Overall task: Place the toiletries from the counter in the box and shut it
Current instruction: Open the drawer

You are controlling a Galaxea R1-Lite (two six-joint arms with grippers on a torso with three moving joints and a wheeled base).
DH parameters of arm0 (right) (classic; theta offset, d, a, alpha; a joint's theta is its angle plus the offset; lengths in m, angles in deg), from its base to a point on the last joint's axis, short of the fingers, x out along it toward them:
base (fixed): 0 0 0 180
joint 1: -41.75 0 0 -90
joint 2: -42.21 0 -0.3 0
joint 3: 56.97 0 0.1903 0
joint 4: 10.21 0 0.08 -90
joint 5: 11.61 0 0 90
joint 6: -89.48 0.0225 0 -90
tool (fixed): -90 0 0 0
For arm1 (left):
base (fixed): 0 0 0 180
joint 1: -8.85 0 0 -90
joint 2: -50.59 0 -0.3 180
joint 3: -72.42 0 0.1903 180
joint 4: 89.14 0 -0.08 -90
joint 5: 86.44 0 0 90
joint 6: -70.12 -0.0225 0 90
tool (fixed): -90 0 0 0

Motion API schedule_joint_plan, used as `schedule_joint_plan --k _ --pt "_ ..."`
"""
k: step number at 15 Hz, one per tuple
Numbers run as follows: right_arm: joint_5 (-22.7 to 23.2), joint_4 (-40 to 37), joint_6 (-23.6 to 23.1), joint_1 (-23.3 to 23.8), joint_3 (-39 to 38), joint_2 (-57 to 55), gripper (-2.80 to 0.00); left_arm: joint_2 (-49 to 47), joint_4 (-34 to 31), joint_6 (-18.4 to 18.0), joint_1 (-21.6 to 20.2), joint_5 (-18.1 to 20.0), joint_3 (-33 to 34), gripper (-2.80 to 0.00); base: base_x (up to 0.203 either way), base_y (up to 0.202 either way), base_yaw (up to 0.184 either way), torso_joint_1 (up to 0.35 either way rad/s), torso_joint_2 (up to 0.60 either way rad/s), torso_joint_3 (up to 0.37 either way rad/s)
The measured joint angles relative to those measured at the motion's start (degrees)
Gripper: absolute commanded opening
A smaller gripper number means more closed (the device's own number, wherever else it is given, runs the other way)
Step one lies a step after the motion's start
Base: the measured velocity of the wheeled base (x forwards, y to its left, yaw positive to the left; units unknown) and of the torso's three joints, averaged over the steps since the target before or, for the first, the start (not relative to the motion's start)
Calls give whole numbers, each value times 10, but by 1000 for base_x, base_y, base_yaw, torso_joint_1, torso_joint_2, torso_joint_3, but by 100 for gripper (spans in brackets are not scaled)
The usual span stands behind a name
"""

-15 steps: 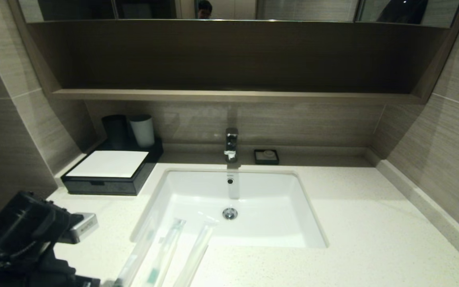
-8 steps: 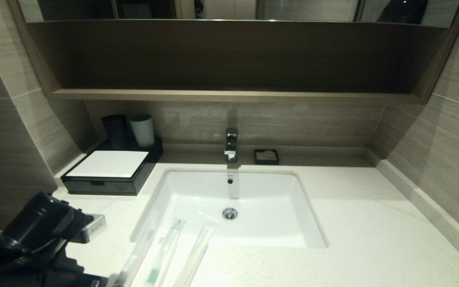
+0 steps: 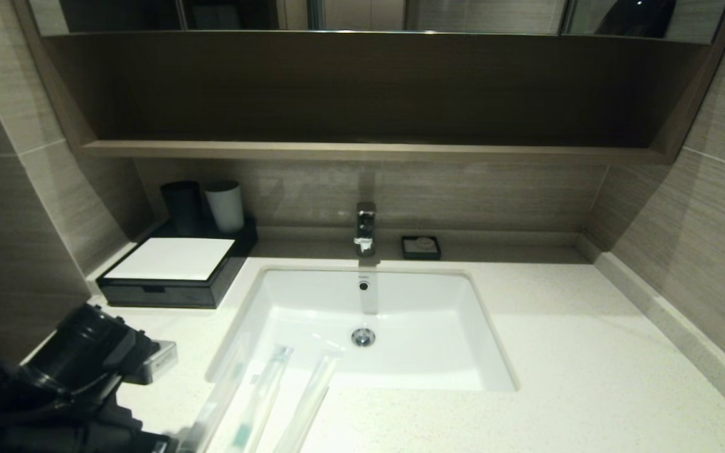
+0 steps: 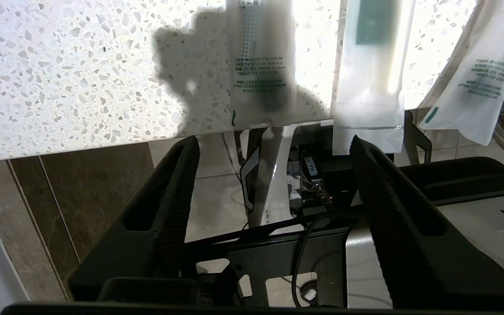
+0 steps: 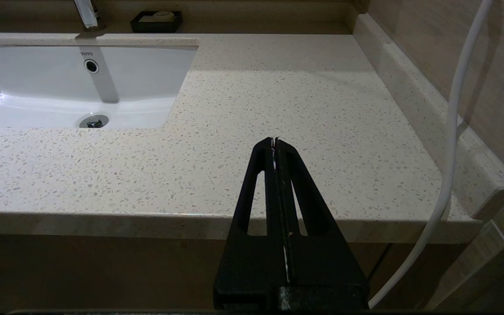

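Observation:
Three slim whitish packets, the toiletries, lie side by side on the counter by the sink's front left corner. The middle one shows teal marks. In the left wrist view their ends overhang the counter's front edge. My left gripper is open and empty, just off that edge, below the packet ends. Its arm is at the lower left. The black box with a white top stands at the back left, drawer closed. My right gripper is shut and empty over the counter's front right.
The white sink fills the middle, with a faucet and a small black soap dish behind it. A dark cup and a white cup stand behind the box. Walls close in on both sides.
My left arm has barely moved, but its gripper has opened. The packets and the box have not moved.

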Motion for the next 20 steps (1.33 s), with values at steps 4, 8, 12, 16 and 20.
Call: schedule_joint_plan --k 4,8,12,16,20 --pt "0 0 0 0 0 0 -280 -22 16 1 -1 -1 0 0 0 0 0 0 0 0" --pt "0 0 0 0 0 0 -280 -43 27 1 -1 -16 0 0 0 0 0 0 0 0" --pt "0 0 0 0 0 0 -280 -61 43 2 -1 -17 0 0 0 0 0 0 0 0" --pt "0 0 0 0 0 0 -280 -78 58 2 -1 -30 2 0 0 0 0 0 0 0" --pt "0 0 0 0 0 0 -280 -87 65 4 -1 -32 5 0 0 0 0 0 0 0"
